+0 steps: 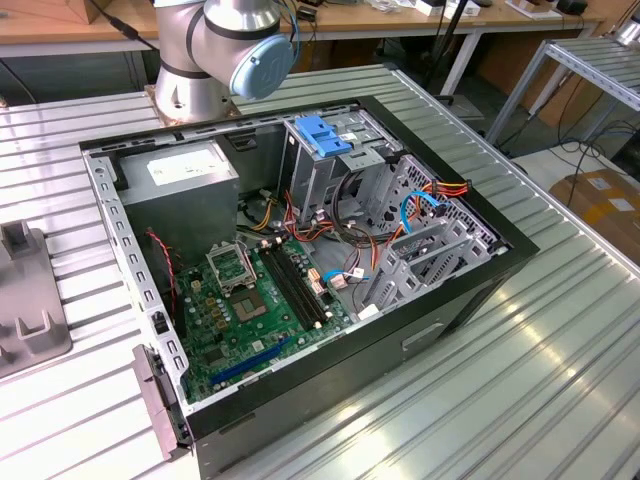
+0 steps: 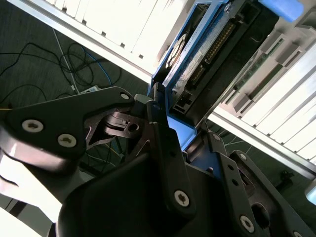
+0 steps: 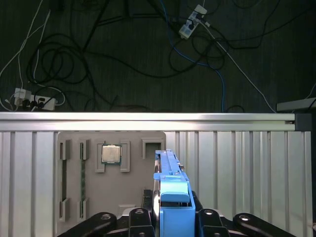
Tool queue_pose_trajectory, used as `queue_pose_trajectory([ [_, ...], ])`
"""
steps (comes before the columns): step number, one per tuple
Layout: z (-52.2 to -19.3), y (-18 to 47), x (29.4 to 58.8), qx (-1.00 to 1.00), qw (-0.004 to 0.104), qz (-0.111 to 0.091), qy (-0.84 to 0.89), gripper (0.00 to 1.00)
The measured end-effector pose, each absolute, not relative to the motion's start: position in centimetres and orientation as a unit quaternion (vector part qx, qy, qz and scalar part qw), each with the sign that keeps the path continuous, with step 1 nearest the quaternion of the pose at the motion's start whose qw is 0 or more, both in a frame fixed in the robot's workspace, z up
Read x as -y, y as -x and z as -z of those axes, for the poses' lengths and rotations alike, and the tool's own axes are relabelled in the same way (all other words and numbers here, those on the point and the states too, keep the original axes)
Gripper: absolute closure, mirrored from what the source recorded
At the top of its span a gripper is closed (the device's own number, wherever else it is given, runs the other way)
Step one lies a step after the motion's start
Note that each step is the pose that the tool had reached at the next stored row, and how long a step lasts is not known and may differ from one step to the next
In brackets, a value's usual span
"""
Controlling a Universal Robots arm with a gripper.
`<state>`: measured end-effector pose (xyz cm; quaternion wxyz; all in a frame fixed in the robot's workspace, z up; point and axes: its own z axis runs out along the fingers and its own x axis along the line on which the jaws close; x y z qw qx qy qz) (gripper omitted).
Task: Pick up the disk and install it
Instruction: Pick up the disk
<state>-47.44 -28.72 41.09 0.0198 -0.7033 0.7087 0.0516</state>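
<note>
In both wrist views my gripper (image 2: pixel 160 111) is shut on the disk (image 2: pixel 205 49), a grey drive framed by bright blue carrier rails. In the first wrist view the disk (image 3: pixel 170 190) stands edge-on between the black fingers (image 3: pixel 138 219) of the gripper (image 3: pixel 170 217), held above the ribbed metal table (image 3: pixel 237 168). The second wrist view shows the disk's connector side and circuit board, with one finger (image 2: pixel 158 123) pressed on the blue rail. The open computer case (image 1: pixel 470 290) lies on its side in the exterior view, its drive cage (image 1: pixel 420 250) near the exterior view's right.
A grey parts tray (image 3: pixel 111 197) holding a processor chip (image 3: pixel 111 154) lies on the table below the disk. The tall cage with a blue bracket (image 1: pixel 325 135) stands in the case. The arm's base (image 1: pixel 215 50) is behind the case. Cables lie on the dark floor (image 3: pixel 148 59) past the table edge.
</note>
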Motion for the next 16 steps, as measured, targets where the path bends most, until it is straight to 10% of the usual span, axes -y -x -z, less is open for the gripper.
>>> queue_pose_trajectory([
  [16, -41.53, 47.44, 28.72, -0.709, 0.02, -0.052, 0.703, 0.63],
])
